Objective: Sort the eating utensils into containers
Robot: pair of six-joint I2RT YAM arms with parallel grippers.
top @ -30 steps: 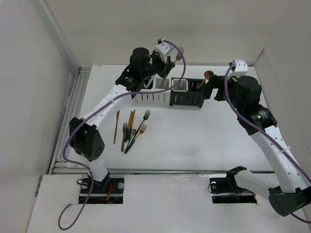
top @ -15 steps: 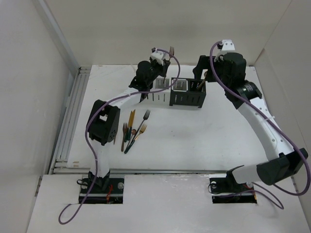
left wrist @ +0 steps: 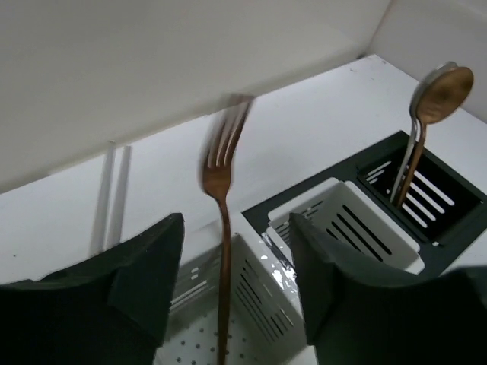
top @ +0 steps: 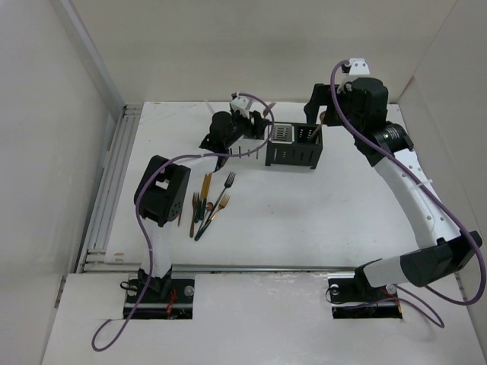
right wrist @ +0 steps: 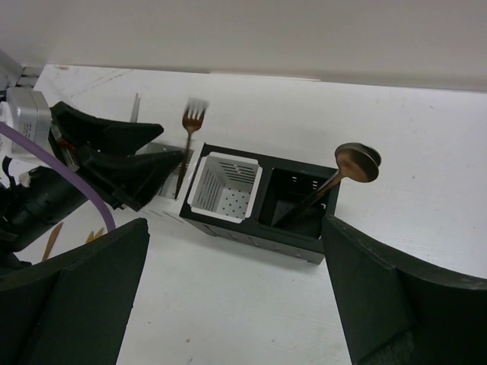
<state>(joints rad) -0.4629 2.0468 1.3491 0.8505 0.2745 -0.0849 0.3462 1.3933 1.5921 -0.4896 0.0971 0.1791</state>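
A white table [top: 319, 220] spreads beneath both my arms. On it stands a joined row of slotted containers [top: 293, 146], some white and some black. The row sits directly under my left gripper [left wrist: 237, 304] and ahead of and below my right gripper [right wrist: 236, 304].

My left jaws are parted. My right jaws are spread wide with nothing between them, looking down on the row from its near side.

A cluster of loose utensils [top: 207, 201], forks and knives in copper and dark tones, lies flat on the table. It is well apart from both pairs of jaws, back toward my left base.

A copper fork [left wrist: 222, 251] stands upright in the gap between my left jaws, touching neither finger. Its tines point up and look blurred, and its handle drops into the white compartment [left wrist: 262, 300] right below those jaws.

A copper spoon [right wrist: 358, 162] leans bowl-up in a black compartment, off to the right of my left jaws.
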